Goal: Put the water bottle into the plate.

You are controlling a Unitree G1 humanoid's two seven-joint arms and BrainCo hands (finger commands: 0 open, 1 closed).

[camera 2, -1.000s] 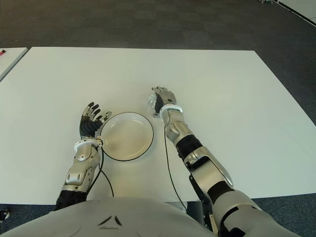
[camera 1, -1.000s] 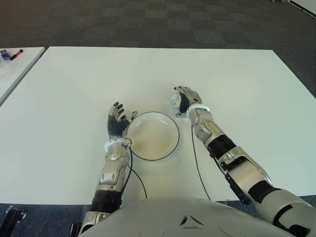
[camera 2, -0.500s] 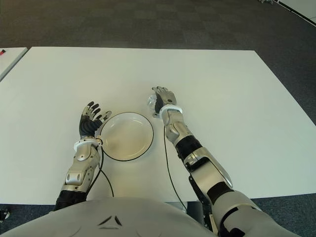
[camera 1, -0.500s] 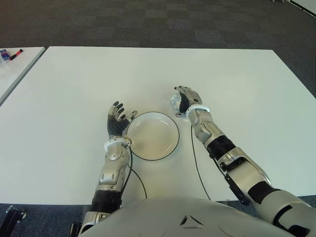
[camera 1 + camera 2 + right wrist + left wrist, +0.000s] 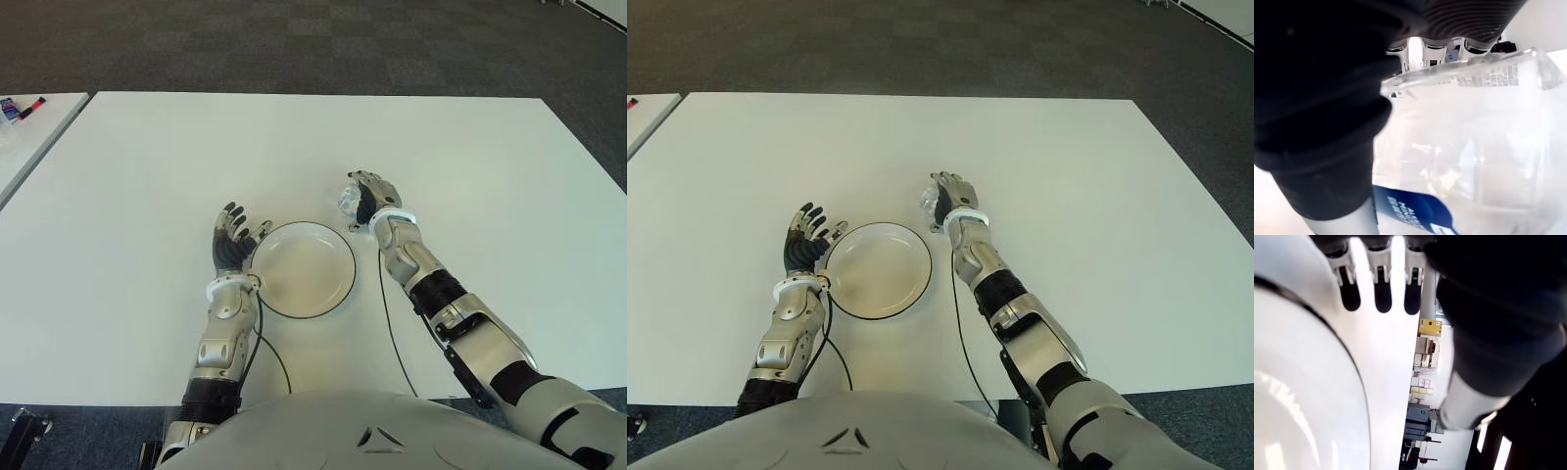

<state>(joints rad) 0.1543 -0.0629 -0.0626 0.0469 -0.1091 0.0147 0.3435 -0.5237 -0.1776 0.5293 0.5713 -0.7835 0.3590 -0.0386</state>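
water bottle point(image 5: 1469, 147) beside open right hand point(image 5: 370, 200), just beyond far right rim of plate point(image 5: 304, 268) on white table point(image 5: 147, 176). nearest, left hand point(image 5: 233, 240) beside plate's left edge, fingers spread, holding nothing. farther back, dark carpet point(image 5: 294, 44).

The plate point(image 5: 303, 267) sits on the worktop point(image 5: 470, 176) near its near edge. The left hand point(image 5: 233, 243) is just beside the plate's left rim, fingers spread. The right hand point(image 5: 370, 199) is beyond the plate's far right rim, open beside the water bottle point(image 5: 349, 203), which lies outside the plate.
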